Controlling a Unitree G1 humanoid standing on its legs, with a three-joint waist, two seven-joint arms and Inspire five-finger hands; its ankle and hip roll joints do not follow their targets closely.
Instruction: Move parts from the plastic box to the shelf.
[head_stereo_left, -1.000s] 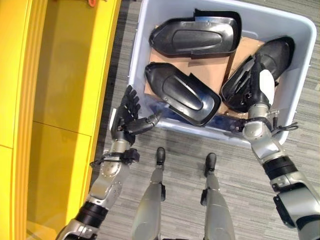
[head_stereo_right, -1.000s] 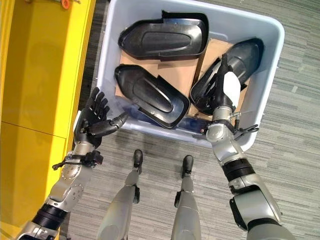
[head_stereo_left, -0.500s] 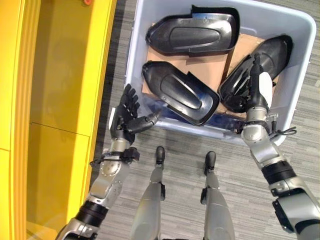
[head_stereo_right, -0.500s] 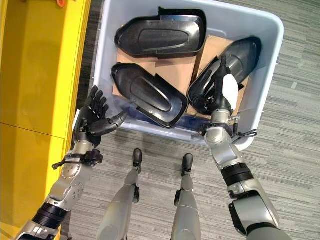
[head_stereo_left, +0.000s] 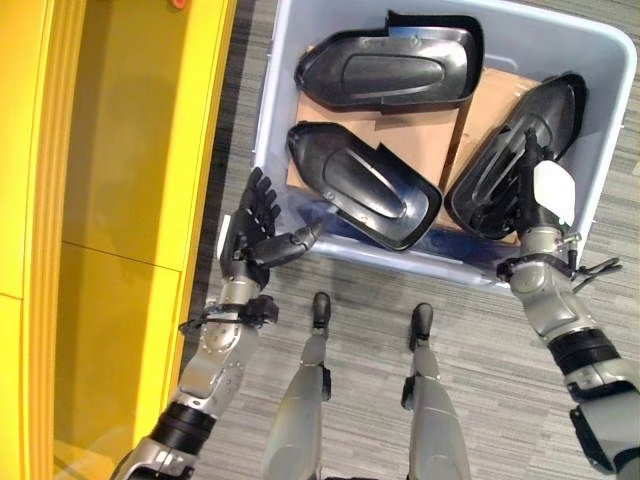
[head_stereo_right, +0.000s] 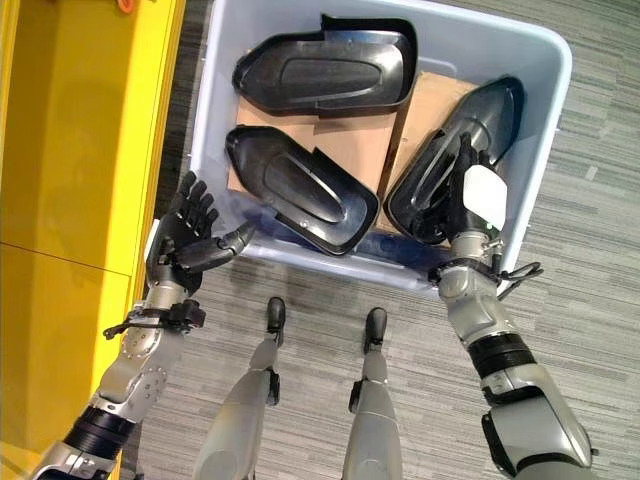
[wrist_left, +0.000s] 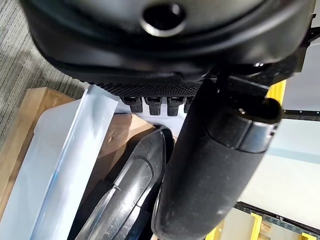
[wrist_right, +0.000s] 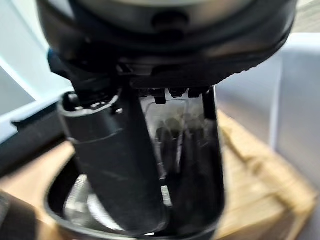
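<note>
Pale blue plastic box (head_stereo_left: 605, 120) sits on grey striped carpet (head_stereo_left: 480, 340), with the yellow shelf (head_stereo_left: 120, 200) along the robot's left side. Three black moulded parts lie in the box on brown cardboard (head_stereo_left: 420, 135): far part (head_stereo_left: 385, 68) across the back, middle part (head_stereo_left: 362, 185) angled toward the near wall, right-hand part (head_stereo_left: 515, 150) leaning diagonally against the right side. Right hand (head_stereo_left: 530, 190) reaches over the box's near rim and lies on the right-hand part, its fingers (head_stereo_right: 450, 190) extended along the part's hollow inner face, white-covered back of the hand to the outside. Right wrist view shows the fingers (wrist_right: 185, 145) running fairly straight down into the dark shell, thumb alongside; no clear wrap around the edge visible, so the hand reads as open and resting on the part, not clamped. Left hand (head_stereo_left: 252, 230) is outside the box, just beside its near-left corner, palm facing sideways toward the box, fingers spread and relaxed, thumb pointing toward the box wall, holding nothing. Left wrist view looks past its thumb at the box wall and the middle part (wrist_left: 130, 195).
</note>
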